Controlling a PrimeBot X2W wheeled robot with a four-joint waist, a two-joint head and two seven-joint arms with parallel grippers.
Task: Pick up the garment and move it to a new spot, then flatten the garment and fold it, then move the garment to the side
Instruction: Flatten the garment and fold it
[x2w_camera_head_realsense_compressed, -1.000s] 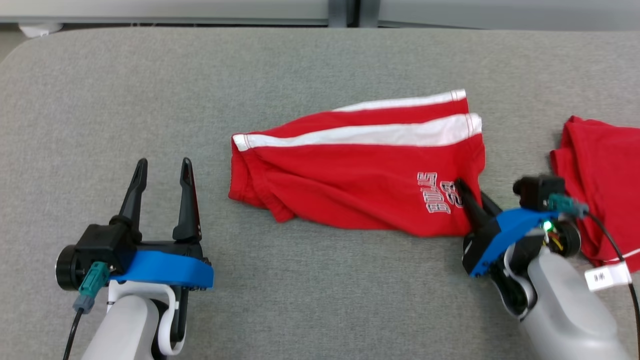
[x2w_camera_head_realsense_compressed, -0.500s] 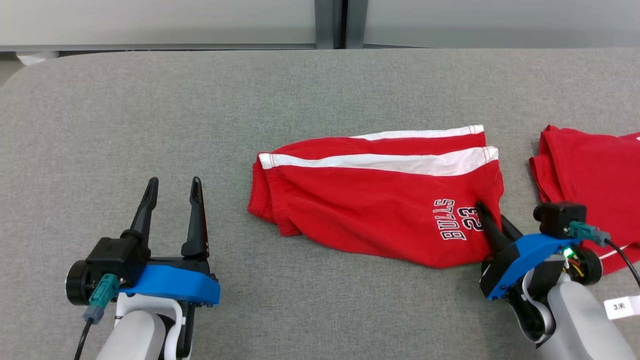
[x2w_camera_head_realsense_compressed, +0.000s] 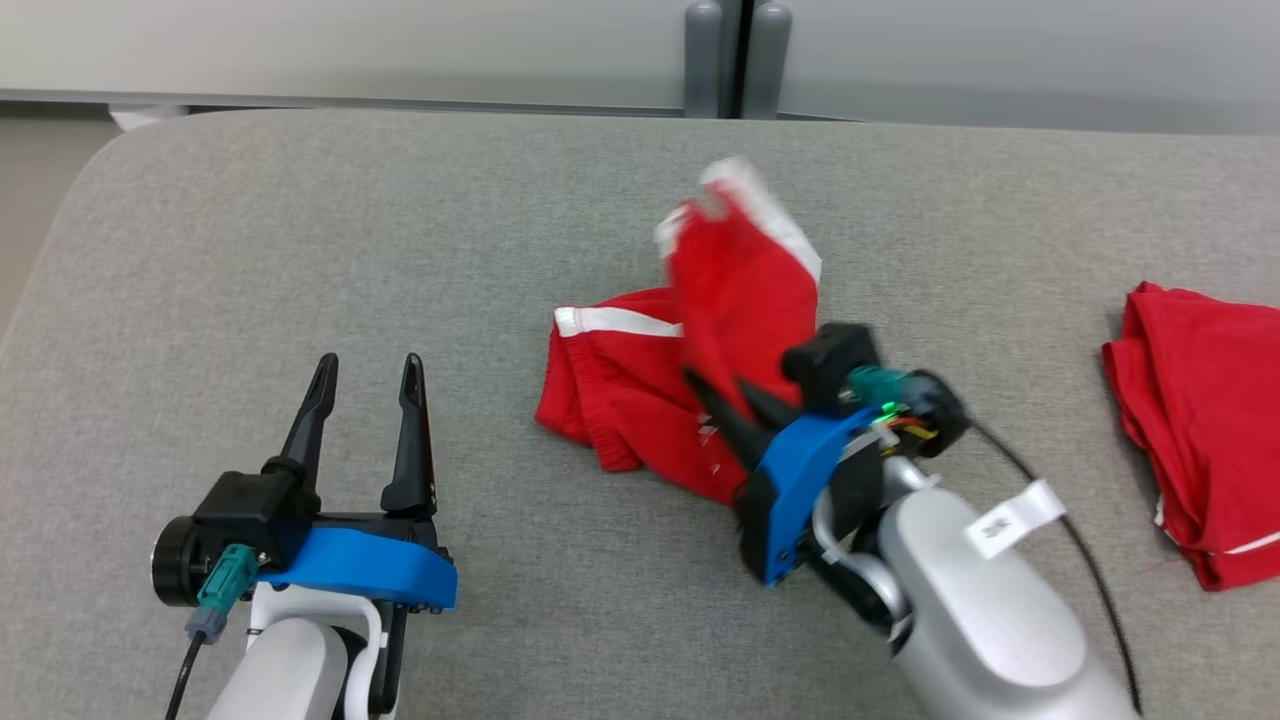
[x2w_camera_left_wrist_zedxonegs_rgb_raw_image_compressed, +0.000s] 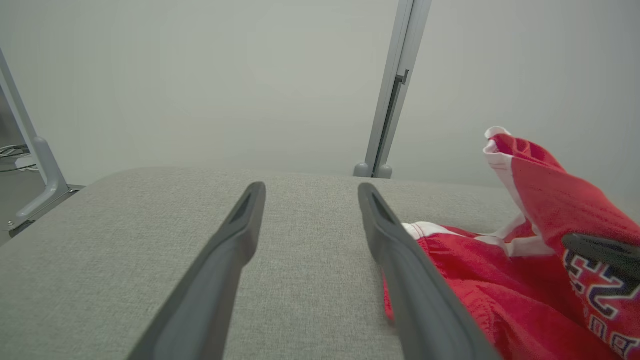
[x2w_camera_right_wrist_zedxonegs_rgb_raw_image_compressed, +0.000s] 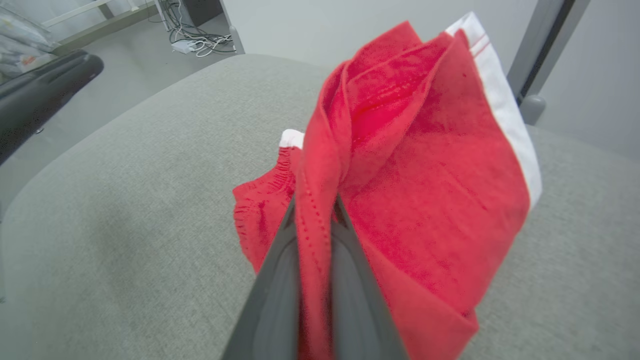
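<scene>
The shorts (x2w_camera_head_realsense_compressed: 610, 390) are showing as soft, matt red knit cloth with stitched hems. The table (x2w_camera_head_realsense_compressed: 300, 250) is wearing a rough grey woven fabric. The left gripper (x2w_camera_head_realsense_compressed: 368, 362) and right gripper (x2w_camera_head_realsense_compressed: 718, 383) are looking like matt dark plastic, and the right mount (x2w_camera_head_realsense_compressed: 800, 470) like smooth blue plastic. The right forearm (x2w_camera_head_realsense_compressed: 980, 600) is gleaming faintly, pale and smooth.

Our left pincer (x2w_camera_left_wrist_zedxonegs_rgb_raw_image_compressed: 311, 189) stands with its two dark fingers spread wide and nothing between them, above the grey cloth-covered desk (x2w_camera_left_wrist_zedxonegs_rgb_raw_image_compressed: 125, 240). To the pincer's right we see the red garment (x2w_camera_left_wrist_zedxonegs_rgb_raw_image_compressed: 500, 285) with its white stripe, one part raised off the desk. The right pincer's dark finger (x2w_camera_left_wrist_zedxonegs_rgb_raw_image_compressed: 605, 250) lies against the garment's lettering. Beyond our fingers a grey post (x2w_camera_left_wrist_zedxonegs_rgb_raw_image_compressed: 390, 100) rises before a pale wall (x2w_camera_left_wrist_zedxonegs_rgb_raw_image_compressed: 200, 75).
</scene>
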